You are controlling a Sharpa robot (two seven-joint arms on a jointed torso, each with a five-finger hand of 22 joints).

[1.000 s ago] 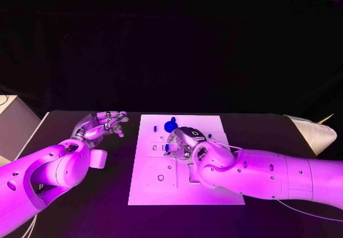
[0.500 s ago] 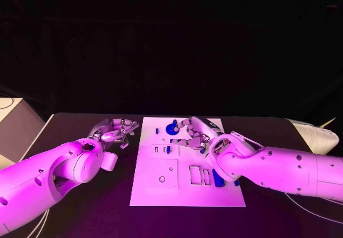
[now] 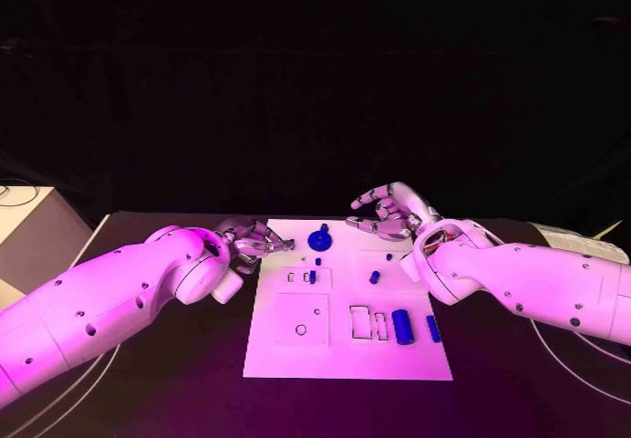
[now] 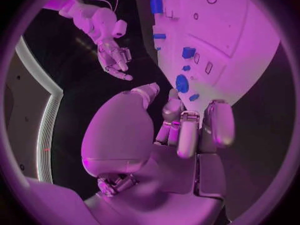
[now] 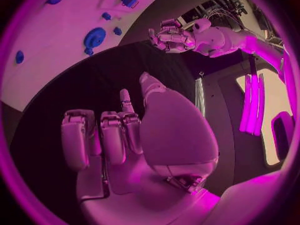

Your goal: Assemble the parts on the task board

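The white task board [image 3: 296,351] lies in the middle of the black table. A round blue part [image 3: 320,240] sits at its far edge. A small blue part [image 3: 377,276] is near the middle, and another [image 3: 312,276] stands by the slots to the left. Two longer blue parts [image 3: 402,326] lie at the right side. My left hand [image 3: 256,242] hovers at the board's far left edge, fingers curled in on nothing [image 4: 184,130]. My right hand [image 3: 390,212] is off the board's far right corner. Its fingers are apart and loosely cupped, holding nothing [image 5: 119,135].
A pale box [image 3: 26,228] stands at the table's left edge and a pale cloth-like thing [image 3: 579,239] at its right edge. Black tabletop [image 3: 171,383] runs along both sides of the board and in front of it.
My right hand has lifted off the board's middle and drawn back past its far right corner, uncovering the blue parts. My left hand has edged closer to the board's left edge.
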